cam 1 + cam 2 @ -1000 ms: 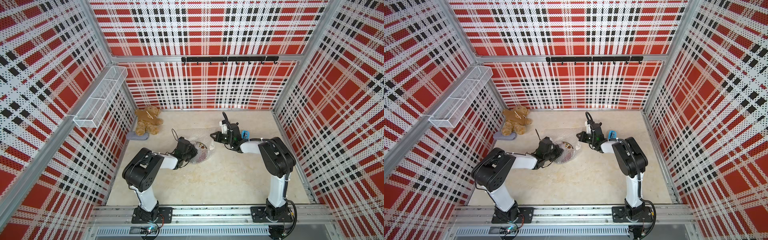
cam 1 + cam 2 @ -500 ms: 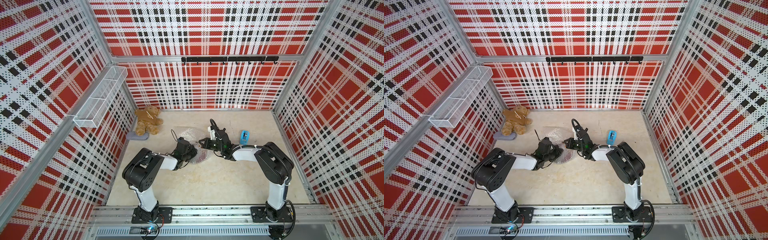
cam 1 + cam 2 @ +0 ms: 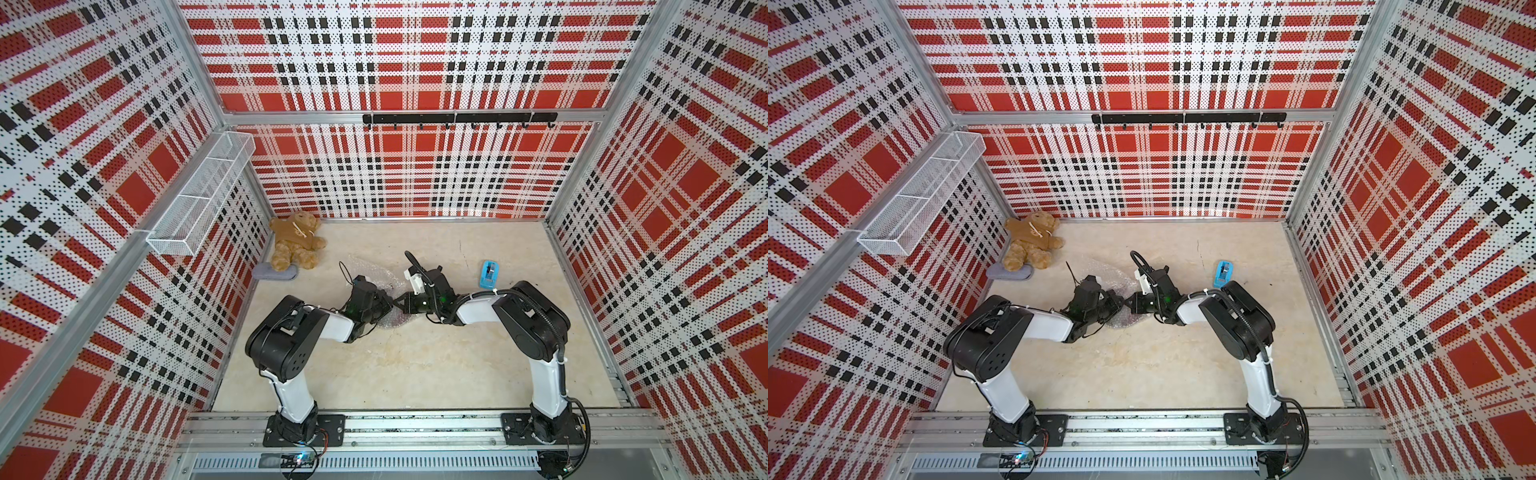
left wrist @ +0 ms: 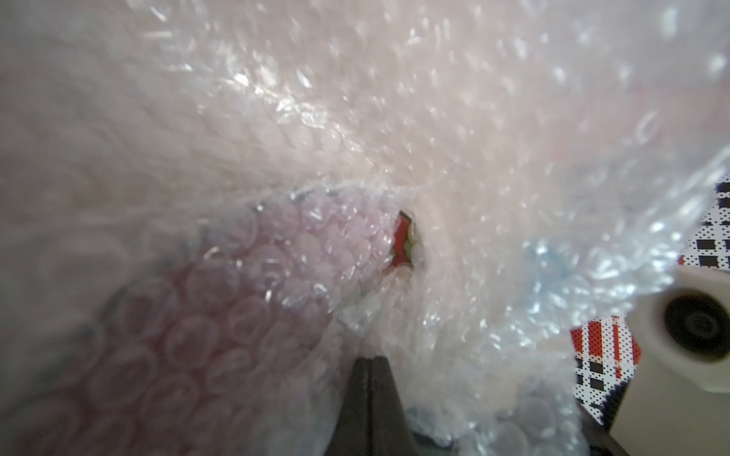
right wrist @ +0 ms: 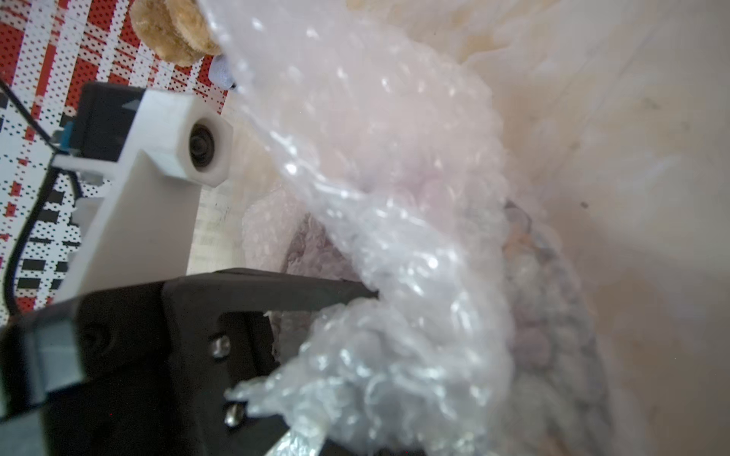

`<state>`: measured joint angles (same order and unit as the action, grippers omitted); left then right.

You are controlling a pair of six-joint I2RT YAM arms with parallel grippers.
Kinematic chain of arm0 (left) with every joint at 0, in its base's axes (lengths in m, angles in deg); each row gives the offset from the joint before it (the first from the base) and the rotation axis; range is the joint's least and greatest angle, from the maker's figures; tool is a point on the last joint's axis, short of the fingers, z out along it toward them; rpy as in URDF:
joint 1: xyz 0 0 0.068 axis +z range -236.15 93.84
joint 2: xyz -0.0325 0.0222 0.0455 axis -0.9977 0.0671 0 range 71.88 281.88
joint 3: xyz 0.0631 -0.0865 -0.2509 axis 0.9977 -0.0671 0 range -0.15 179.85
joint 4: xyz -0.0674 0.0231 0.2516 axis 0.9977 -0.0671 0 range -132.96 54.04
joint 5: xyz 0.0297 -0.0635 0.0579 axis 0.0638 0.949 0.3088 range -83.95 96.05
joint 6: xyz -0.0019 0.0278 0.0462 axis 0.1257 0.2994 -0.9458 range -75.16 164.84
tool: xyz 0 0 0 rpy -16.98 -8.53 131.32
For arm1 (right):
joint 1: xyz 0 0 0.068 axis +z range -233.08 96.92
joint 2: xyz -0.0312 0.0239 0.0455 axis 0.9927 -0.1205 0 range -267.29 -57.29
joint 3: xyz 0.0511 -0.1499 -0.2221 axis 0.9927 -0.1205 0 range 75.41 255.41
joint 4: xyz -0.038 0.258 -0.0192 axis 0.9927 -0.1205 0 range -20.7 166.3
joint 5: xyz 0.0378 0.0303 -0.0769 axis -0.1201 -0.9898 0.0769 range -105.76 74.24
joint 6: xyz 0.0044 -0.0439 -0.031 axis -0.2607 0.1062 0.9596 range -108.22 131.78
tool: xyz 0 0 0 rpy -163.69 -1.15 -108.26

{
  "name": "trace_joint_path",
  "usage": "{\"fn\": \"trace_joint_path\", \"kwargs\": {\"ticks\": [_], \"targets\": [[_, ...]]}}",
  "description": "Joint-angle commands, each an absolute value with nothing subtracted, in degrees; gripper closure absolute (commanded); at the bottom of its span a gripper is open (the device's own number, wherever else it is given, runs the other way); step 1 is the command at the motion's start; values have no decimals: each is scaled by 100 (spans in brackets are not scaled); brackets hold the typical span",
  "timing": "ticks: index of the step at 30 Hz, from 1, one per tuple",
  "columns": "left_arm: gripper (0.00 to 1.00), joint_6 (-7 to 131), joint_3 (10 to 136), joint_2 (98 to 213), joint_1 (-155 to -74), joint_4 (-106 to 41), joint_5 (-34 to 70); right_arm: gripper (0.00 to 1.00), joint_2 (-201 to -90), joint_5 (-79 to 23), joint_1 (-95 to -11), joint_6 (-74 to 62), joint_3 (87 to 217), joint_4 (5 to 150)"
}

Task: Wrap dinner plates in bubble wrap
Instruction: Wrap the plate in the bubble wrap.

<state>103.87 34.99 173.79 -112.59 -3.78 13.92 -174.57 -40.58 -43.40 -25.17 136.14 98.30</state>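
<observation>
Crinkly clear bubble wrap [image 3: 374, 272] lies at the middle of the surface [image 3: 395, 365] in both top views, left claw [image 3: 390, 306] and right claw [image 3: 400, 306] meeting tip to tip over it; bare room toward the near rail [image 3: 415, 424], blue tape dispenser [image 3: 489, 274] well apart. Left wrist: jaws pressed together, pinching wrap, a sliver of red plate [image 4: 403, 246] peeking through a gap. Right wrist: right claw's tips buried in bunched wrap, clamped on it.

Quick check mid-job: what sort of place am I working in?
Probably a robot test cell, not a home: plaid panel walls, left arm and right arm bolted to a rail, and a teddy bear as a prop.
</observation>
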Motion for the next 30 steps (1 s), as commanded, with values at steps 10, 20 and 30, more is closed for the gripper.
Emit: {"fn": "trace_joint_path", "kwargs": {"ticks": [10,20,30], "targets": [[81,9809,2676,15497,-10805,-607,1520,100,-17774,-3792,-4199,-1551,13809,8438],[65,7073,3419,15347,-11210,-2229,1304,100,-17781,-3795,-4202,-1634,13808,8504],[62,6807,4146,16314,-11583,-2379,994,100,-17782,-3795,-4203,-1695,13796,8567]]}}
